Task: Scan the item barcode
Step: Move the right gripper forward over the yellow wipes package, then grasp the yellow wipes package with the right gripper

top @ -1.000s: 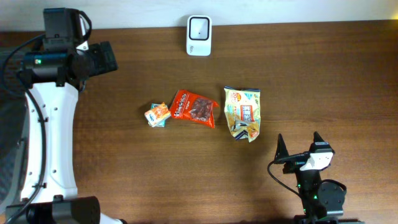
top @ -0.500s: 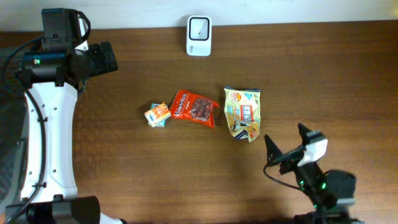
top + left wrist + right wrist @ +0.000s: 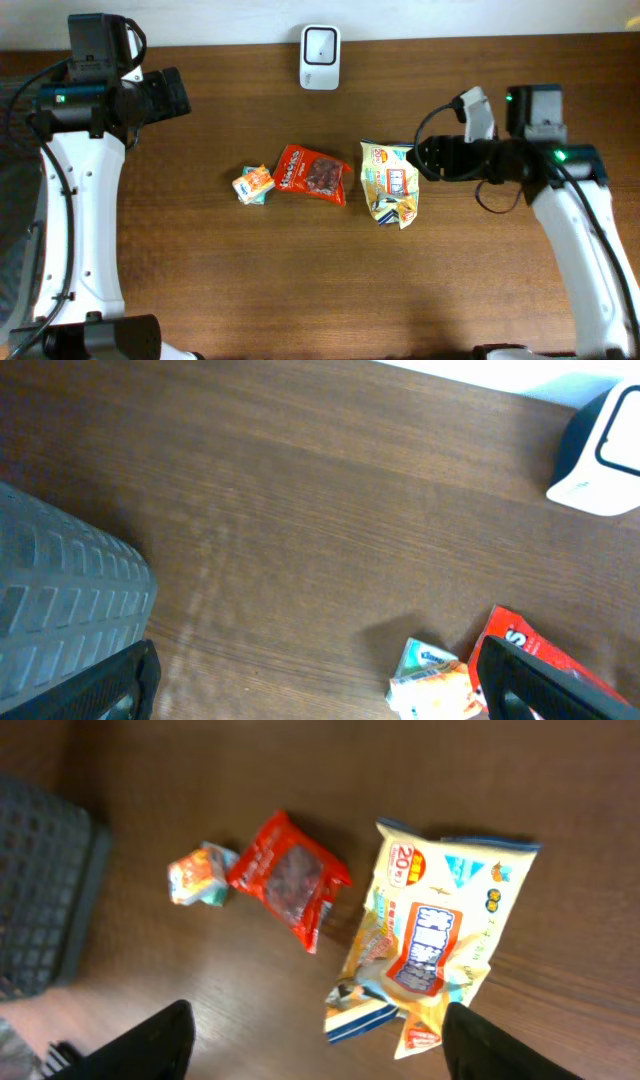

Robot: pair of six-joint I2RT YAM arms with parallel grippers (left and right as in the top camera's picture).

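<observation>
I am at the pick-up step: my right gripper (image 3: 422, 160) hovers, jaws spread and empty, at the right edge of the yellow wipes packet (image 3: 391, 182). The packet lies flat near the middle of the table (image 3: 250, 280), well apart from the scanner (image 3: 320, 43) at the far edge. Next, I judge, the gripper must drop and pinch the packet, while the left gripper (image 3: 315, 685) hangs open by the far left corner.

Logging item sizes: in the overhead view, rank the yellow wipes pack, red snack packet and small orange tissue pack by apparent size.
Largest: yellow wipes pack.
Then: red snack packet.
Smallest: small orange tissue pack.
All lie at similar camera distance.
</observation>
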